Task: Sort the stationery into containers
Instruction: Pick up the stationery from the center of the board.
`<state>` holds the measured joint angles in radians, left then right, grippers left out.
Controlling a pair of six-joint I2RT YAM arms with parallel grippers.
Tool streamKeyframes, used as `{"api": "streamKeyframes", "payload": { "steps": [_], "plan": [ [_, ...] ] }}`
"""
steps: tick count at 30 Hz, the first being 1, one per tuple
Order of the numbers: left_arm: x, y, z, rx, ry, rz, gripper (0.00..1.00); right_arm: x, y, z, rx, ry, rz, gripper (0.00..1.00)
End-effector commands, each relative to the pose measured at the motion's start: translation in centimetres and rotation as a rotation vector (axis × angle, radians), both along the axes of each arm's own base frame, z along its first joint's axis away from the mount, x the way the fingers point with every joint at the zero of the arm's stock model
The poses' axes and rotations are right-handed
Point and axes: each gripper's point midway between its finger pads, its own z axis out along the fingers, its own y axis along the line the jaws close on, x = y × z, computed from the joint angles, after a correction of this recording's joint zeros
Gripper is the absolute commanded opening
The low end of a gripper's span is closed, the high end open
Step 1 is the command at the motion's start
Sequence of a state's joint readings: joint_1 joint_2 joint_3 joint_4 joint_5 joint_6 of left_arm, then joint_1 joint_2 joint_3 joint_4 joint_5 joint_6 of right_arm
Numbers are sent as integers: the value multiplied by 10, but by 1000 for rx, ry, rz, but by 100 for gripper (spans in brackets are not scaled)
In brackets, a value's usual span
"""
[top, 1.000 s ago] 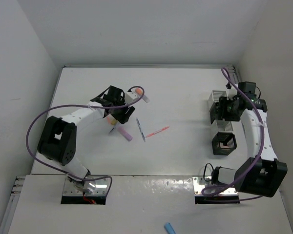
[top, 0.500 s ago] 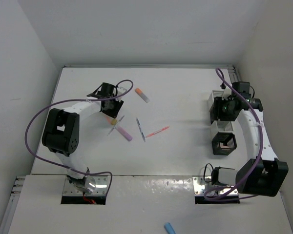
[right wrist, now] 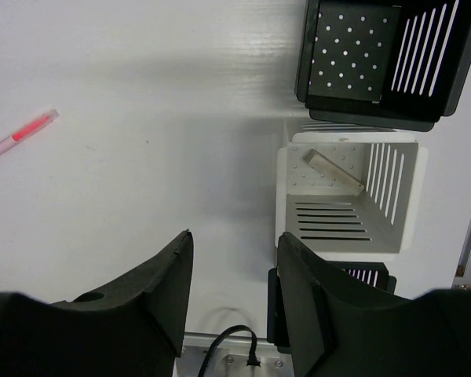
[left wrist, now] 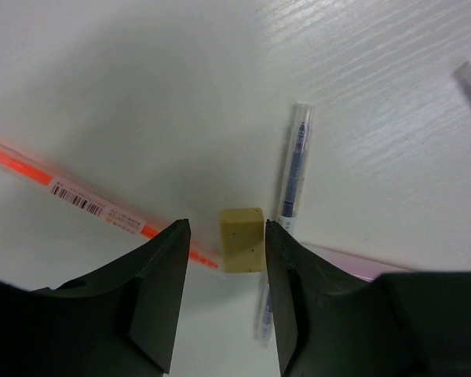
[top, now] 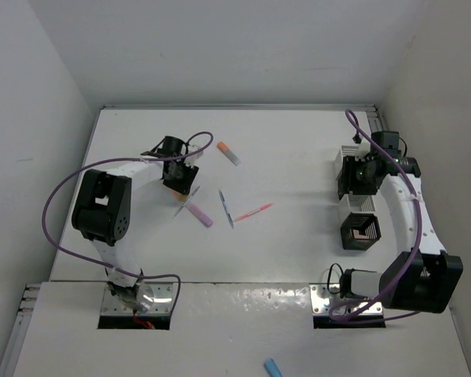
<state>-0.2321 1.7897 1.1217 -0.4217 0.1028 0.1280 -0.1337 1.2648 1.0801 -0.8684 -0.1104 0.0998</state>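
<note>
The left tool [left wrist: 224, 236] has shifted slightly, spread astride the eraser [left wrist: 242, 239]; the right tool [right wrist: 235, 239] hangs spread beside the white container [right wrist: 400, 196].

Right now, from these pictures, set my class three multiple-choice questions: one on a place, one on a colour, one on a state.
1. Where is the tan eraser?
A) between the fingers of the left hand
B) inside a black box
C) against the back wall

2. What colour is the box holding the pale stick?
A) black
B) white
C) blue

3. The left hand is:
A) open
B) shut on a pen
C) shut on nothing

Answers:
1 A, the fingers stand either side of it.
2 B, the right wrist view shows its walls white.
3 A, a gap shows beside the eraser.
</note>
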Motion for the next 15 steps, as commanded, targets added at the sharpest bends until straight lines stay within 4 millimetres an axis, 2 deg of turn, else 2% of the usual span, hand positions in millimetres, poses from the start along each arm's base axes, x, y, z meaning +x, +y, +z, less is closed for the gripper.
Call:
{"api": "streamKeyframes", "payload": {
  "steps": [1,10,12,15],
  "plan": [
    [5,-2,2,-23,3,12,49,7,0,1,-1,-24,-15,47],
    [0,-1,-9,-22,36,11,48,9,4,0,14,-28,-11,47],
    [-1,-1,-10,-23,41,6,46,10,5,1,13,-31,-6,47],
    [0,-7,-8,-44,43,-16,35,9,9,4,17,-34,17,47]
  ]
}}
